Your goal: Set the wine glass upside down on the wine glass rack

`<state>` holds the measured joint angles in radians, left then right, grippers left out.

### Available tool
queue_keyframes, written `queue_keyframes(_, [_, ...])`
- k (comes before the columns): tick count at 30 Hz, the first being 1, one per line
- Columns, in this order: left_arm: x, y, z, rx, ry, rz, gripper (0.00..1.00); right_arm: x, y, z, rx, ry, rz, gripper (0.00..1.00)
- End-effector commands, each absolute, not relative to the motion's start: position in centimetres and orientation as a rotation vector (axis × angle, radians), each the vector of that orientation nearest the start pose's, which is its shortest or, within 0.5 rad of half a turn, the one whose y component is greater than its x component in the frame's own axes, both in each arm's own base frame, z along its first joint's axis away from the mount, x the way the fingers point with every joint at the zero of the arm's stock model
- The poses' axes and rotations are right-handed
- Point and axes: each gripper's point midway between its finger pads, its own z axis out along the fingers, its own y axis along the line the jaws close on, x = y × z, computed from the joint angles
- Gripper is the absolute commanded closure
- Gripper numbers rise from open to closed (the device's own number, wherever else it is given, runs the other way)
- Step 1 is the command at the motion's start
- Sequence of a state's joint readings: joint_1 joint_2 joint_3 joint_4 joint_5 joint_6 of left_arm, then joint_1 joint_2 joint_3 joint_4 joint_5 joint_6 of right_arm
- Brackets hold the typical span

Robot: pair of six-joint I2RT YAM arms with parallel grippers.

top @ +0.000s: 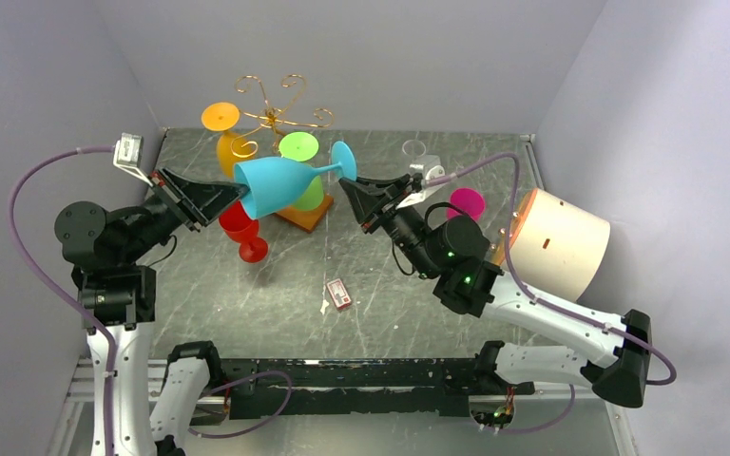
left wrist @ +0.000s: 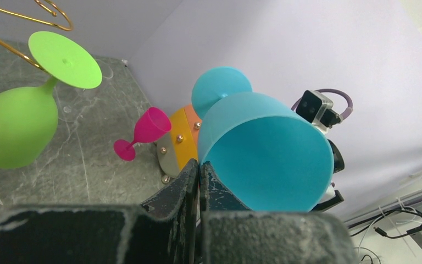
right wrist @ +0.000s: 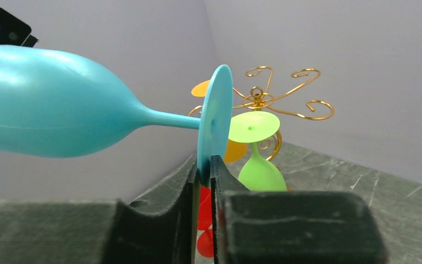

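Between left hand (top: 233, 193) and right hand (top: 350, 185), a turquoise plastic wine glass (top: 271, 183) is held sideways aloft.
Left clamps its bowl rim, right its round foot; beyond them, the gold wire wine glass rack (top: 271, 116) carries a green glass (top: 299, 147) and an orange glass (top: 220, 117). Upending and hooking remain.

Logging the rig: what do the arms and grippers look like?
The left arm and right arm have white lower links and black upper joints. The left gripper and right gripper are black, wedge-shaped, with scuffed fingers. A purple cable loops to a small silver camera on each wrist. Green lights glow on the right arm.
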<state>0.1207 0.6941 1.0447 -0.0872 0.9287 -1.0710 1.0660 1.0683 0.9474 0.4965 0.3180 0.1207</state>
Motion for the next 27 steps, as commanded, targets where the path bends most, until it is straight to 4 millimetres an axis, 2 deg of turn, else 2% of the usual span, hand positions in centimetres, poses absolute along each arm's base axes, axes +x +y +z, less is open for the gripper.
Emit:
queue_keyframes(1, [19.0, -14.5, 44.3, 0.019, 1.561, -1.396, 0.93, 23.0, 31.3, 44.0, -0.306, 1.164, 0.848, 0.91])
queue_keyframes(3, [19.2, -14.4, 44.1, 0.013, 1.567, -1.392, 0.93, 23.0, 31.4, 43.9, -0.322, 1.157, 0.838, 1.0])
queue_keyframes(7, [19.5, -14.2, 43.7, -0.005, 1.578, -1.371, 0.92, 23.0, 31.0, 43.8, -0.344, 1.131, 0.795, 1.0])
queue_keyframes(11, [19.8, -14.0, 43.3, -0.018, 1.587, -1.343, 0.7, 22.9, 30.4, 43.9, -0.394, 1.1, 0.726, 1.0])
queue_keyframes(16, [20.0, -13.6, 42.8, -0.035, 1.603, -1.284, 0.4, 22.8, 28.6, 44.4, -0.473, 1.048, 0.573, 1.0])
queue_keyframes(18, [20.0, -13.4, 42.4, -0.053, 1.615, -1.267, 0.32, 22.7, 28.1, 44.5, -0.514, 1.033, 0.516, 1.0])
queue_keyframes(22, [20.0, -13.3, 41.6, -0.069, 1.644, -1.247, 0.24, 22.6, 27.8, 43.7, -0.635, 1.006, 0.395, 1.0])
queue_keyframes(27, [19.9, -13.4, 40.4, -0.064, 1.679, -1.245, 0.22, 22.4, 28.2, 42.2, -0.797, 0.965, 0.278, 1.0])
